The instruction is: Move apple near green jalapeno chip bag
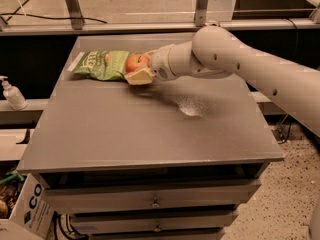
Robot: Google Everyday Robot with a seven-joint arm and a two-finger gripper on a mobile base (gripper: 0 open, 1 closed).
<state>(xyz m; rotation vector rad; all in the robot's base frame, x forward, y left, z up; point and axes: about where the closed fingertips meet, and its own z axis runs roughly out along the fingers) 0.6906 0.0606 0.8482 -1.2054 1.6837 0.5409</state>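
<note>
The hand (142, 66), clamped on the apple (135, 62), was over the bench's (150, 134) far side. The bag (97, 64) lay just left of the apple, long axis crosswise.

gripper (143, 65) beside green jalapeno chip bag (99, 64) half hides apple (135, 62), arm (240, 59) cropped right

The grey surface (150, 134) carried the green jalapeno chip bag (97, 65) at its far-left corner; the gripper (141, 67) was just beside the bag, jaws clasping the apple (135, 61).
</note>
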